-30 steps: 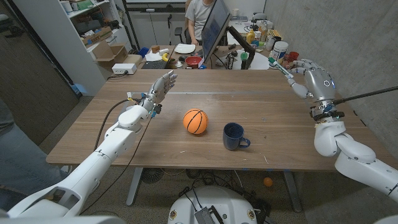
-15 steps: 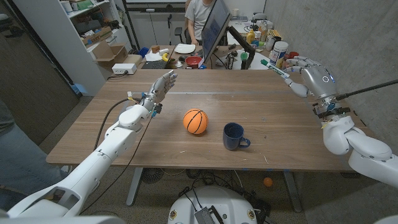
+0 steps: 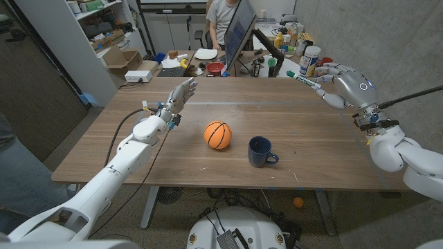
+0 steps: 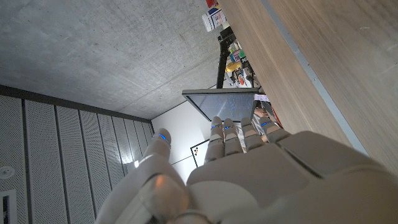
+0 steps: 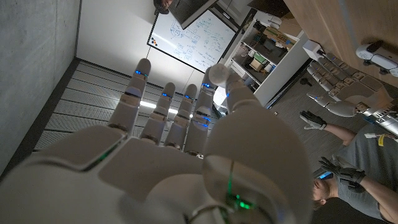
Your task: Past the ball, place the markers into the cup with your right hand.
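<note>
As the right hand (image 3: 344, 81), pinching a green-capped marker (image 3: 302, 78), has turned, swinging the marker left, in over the table, the cup (image 3: 261, 151) waits beside the ball (image 3: 217, 135); the carry seems barely begun. Left hand (image 3: 178, 97) hovers, released.

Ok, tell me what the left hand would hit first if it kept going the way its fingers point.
Probably nothing on the table. The left hand points over bare wood toward the table's far edge; the ball and cup sit off to its side. Depth beyond is unclear.

Wooden table (image 3: 138, 149), basketball (image 3: 217, 135) (orange), dark blue cup (image 3: 261, 151) beside it
</note>
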### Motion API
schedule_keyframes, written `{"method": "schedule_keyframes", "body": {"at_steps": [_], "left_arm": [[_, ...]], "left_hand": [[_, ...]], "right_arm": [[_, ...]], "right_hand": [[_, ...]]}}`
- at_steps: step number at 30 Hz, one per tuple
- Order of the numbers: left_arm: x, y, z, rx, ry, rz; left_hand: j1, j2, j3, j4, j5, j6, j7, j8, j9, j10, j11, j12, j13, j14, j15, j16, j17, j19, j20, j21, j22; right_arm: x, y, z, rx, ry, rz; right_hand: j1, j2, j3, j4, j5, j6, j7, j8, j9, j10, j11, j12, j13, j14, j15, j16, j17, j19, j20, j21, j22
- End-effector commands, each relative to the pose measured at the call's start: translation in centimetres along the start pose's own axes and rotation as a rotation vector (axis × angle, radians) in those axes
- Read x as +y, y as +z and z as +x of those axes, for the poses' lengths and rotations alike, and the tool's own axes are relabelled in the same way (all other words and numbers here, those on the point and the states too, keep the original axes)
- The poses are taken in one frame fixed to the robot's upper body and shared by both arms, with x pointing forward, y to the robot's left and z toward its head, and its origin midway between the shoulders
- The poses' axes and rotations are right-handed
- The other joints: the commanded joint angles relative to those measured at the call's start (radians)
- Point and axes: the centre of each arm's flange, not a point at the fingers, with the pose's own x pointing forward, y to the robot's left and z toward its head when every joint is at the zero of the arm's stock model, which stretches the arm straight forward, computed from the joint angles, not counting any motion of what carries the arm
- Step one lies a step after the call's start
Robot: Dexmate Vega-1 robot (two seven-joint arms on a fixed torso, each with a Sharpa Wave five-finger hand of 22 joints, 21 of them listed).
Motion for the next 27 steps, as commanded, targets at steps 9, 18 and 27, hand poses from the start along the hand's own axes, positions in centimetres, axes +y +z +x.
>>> {"method": "schedule_keyframes", "body": {"at_steps": [9,18,27], "left_arm": [[-0.8,1.3,-0.7,0.009,0.008,0.041],[-1.1,1.8,-1.2,0.008,0.009,0.056],[-1.0,2.2,-2.1,0.006,0.020,0.066]], "left_hand": [[0.011,0.005,0.001,0.002,0.002,0.006,-0.001,0.005,0.004,-0.003,-0.001,0.001,0.003,-0.004,0.001,0.004,0.005,-0.007,0.003,0.008,0.004],[0.011,0.005,0.001,0.002,0.002,0.006,0.000,0.005,0.004,-0.003,0.000,0.001,0.003,-0.004,0.002,0.005,0.005,-0.007,0.003,0.008,0.004],[0.011,0.005,0.001,0.002,0.002,0.007,0.000,0.005,0.004,-0.003,-0.002,0.001,0.003,-0.005,0.002,0.004,0.005,-0.007,0.003,0.008,0.004]], "right_arm": [[-1.9,0.5,-1.1,-0.176,0.083,-0.023],[-2.4,0.8,-1.3,-0.244,0.090,-0.055],[-2.9,1.3,-1.4,-0.297,0.088,-0.088]], "right_hand": [[-0.005,0.003,0.007,0.006,0.008,0.119,-0.130,0.047,0.007,-0.006,-0.012,-0.009,0.005,-0.004,-0.003,-0.006,0.003,-0.002,0.006,-0.006,0.000],[-0.008,0.003,0.008,0.006,0.009,0.119,-0.132,0.047,0.007,-0.010,-0.012,-0.010,0.005,-0.005,-0.004,-0.008,0.004,-0.003,0.006,-0.008,0.000],[-0.009,0.002,0.009,0.006,0.010,0.119,-0.135,0.048,0.007,-0.009,-0.011,-0.010,0.006,-0.004,-0.004,-0.010,0.004,-0.005,0.006,-0.011,0.000]]}}
